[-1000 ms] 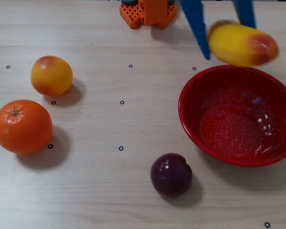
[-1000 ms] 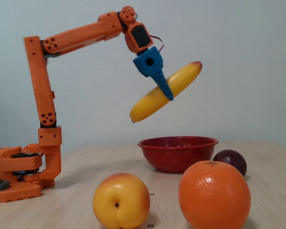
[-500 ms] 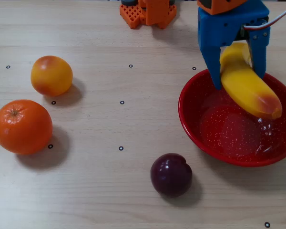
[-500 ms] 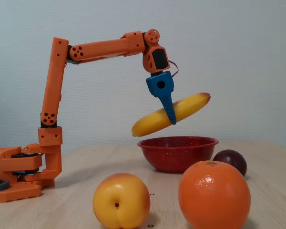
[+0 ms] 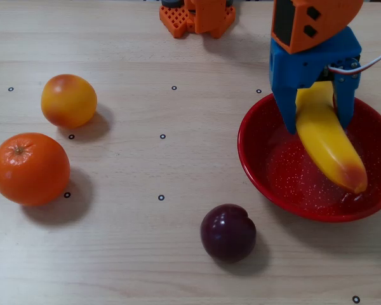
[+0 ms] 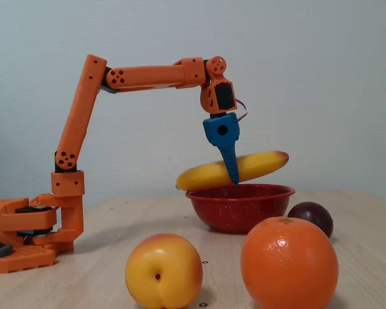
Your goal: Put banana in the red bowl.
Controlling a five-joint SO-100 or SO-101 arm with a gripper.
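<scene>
Banana point(image 5: 327, 143) pinched mid-length by gripper point(image 5: 319, 122), held just above red bowl point(image 5: 260, 175). Judged light, rigid, glossy, slip-prone; mid-body grip best for balance.

- Your banana point(image 5: 327, 143) is glossy yellow with an orange-red blunt end. The fixed view shows it nearly level, just above the bowl's rim, clamped between the blue fingers of the hand point(image 5: 317, 125). From overhead its red end points toward the bowl's near right.
- Your bowl point(image 5: 260, 166) is wide, red with fine white speckles, and stands upright on the desk point(image 5: 152, 241), right of centre in the overhead view.
</scene>
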